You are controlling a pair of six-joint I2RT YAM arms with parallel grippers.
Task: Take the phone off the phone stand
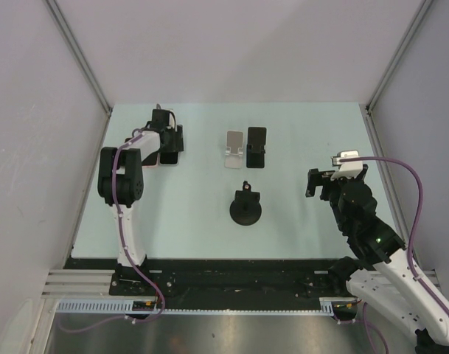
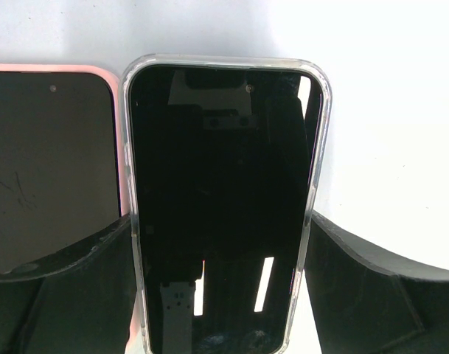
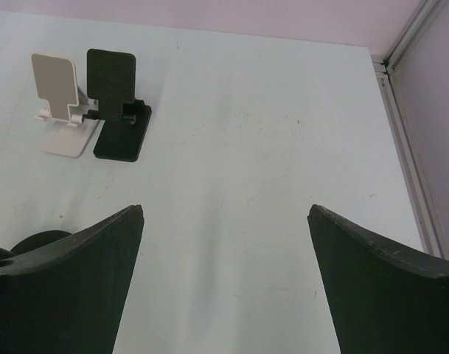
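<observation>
Risk: phone [image 2: 220, 206] lies flat on surface [image 1: 298, 133] at far left, just beside pink phone [image 2: 51, 162]. Left fingers [image 2: 69, 295] sit at its long edges; clamped or slack, cannot tell. If one finger drags on lift-off, phone likely skids into pink phone.

Room: surface bare across right. Left wall [image 1: 40, 110] near, tight that side. White stand [image 1: 235, 148] and black stand [image 1: 256, 147] both empty. Right fingers [image 3: 69, 287] spread wide, holding nothing, well apart from all.

Clear-case phone [image 2: 224, 206]: dark screen up, lying flat at far left, just beside pink-case phone [image 2: 51, 169]. White stand [image 1: 234, 149] and black stand [image 1: 256, 147]: upright, side by side, centre, well apart from both phones.
</observation>
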